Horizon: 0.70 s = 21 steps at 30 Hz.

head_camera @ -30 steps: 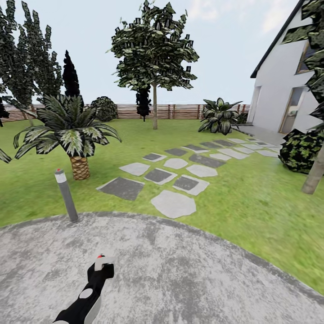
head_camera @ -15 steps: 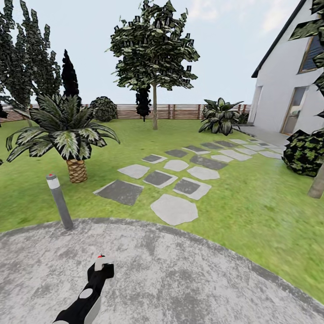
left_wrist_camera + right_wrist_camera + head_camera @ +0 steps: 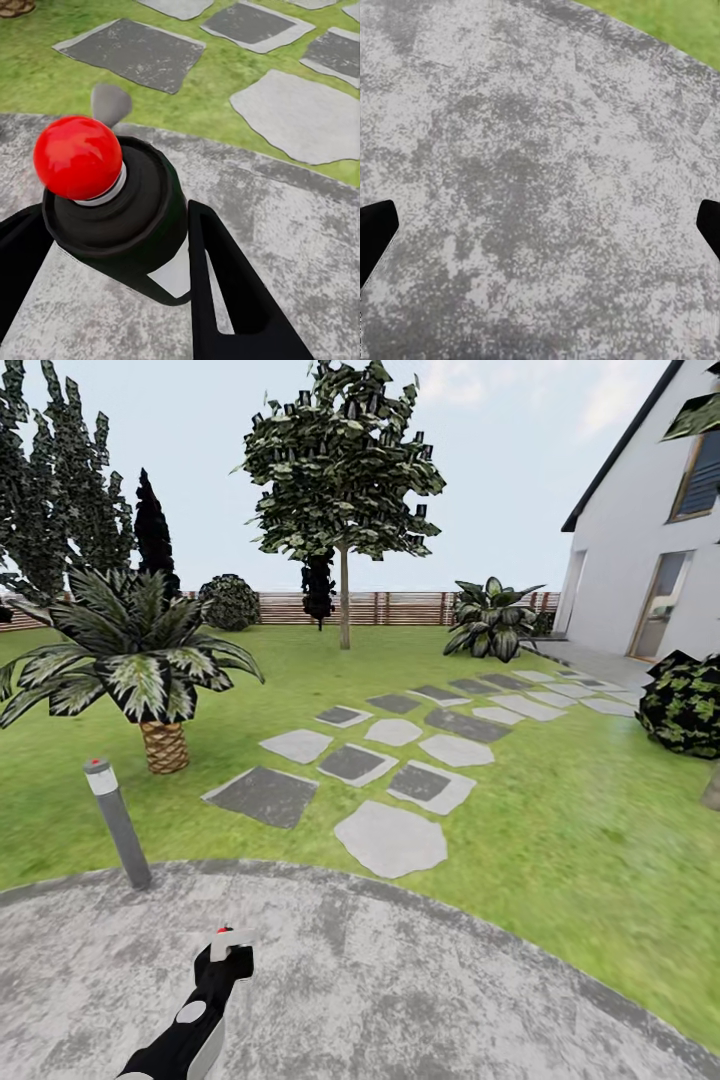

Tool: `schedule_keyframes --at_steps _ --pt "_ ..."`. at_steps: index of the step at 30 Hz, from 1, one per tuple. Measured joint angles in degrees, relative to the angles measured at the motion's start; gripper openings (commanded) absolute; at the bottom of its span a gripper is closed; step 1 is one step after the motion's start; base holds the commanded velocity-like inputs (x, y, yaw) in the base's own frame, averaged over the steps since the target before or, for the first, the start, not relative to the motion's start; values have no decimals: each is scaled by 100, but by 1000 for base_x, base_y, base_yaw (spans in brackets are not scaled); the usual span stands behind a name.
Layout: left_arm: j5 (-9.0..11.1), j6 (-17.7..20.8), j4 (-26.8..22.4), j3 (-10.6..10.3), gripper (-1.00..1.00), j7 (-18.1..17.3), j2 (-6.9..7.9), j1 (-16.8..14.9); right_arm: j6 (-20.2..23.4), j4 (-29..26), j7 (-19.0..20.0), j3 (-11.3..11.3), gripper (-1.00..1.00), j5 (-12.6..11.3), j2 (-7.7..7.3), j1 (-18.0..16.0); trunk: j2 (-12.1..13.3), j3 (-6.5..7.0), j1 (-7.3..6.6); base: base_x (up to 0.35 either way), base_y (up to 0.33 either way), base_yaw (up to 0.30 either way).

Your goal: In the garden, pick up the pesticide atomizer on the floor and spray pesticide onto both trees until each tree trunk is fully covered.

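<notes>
Left gripper (image 3: 112, 247): fingers (image 3: 225, 292) clamped on the atomizer (image 3: 116, 214), one black finger each side of the dark body. Red ball cap on top, white label facing down toward the patio (image 3: 300, 225). In the head view the atomizer (image 3: 228, 945) sits at the arm's tip, low over the patio and short of its curved edge.

Right gripper (image 3: 540, 217): fingers spread wide, holding nothing; only the two dark tips show, grey paving between them.

At the patio edge: lamp post (image 3: 117, 822) just on the paving, left of the atomizer. Stepping stones (image 3: 390, 838) run from the patio across the lawn (image 3: 560, 840) toward the house (image 3: 650, 560). Palm (image 3: 150, 670) beyond the lamp post.

Far: one tree (image 3: 343, 460), thin bare trunk (image 3: 344, 600), stands near the fence (image 3: 400, 607), well beyond the stones. A sliver of a second trunk (image 3: 712, 788) at the right edge, beside the dark bush (image 3: 685, 705), closer than the first.

Judgement: pick-up done; the step in hand is the approach, no spraying yet, no white specks anywhere. To do it well:
- keep the grip firm and the bottle upright while driving;
- take the nearer trunk by the bush first, then the far one;
- stop near enough that the spray reaches the bark, nozzle aimed square at the trunk;
- sweep base to top, and check the hidden side for cover.
</notes>
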Motion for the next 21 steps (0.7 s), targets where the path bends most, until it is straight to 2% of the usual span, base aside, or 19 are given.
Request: schedule_keyframes --at_steps 15,21 --pt "0 -6 -2 5 -100 0 -2 0 0 0 0 0 100 0 0 0 0 0 0 348 134 0" --pt "0 -6 2 1 -100 0 -4 0 3 0 0 0 100 0 0 0 0 0 0 349 66 0"
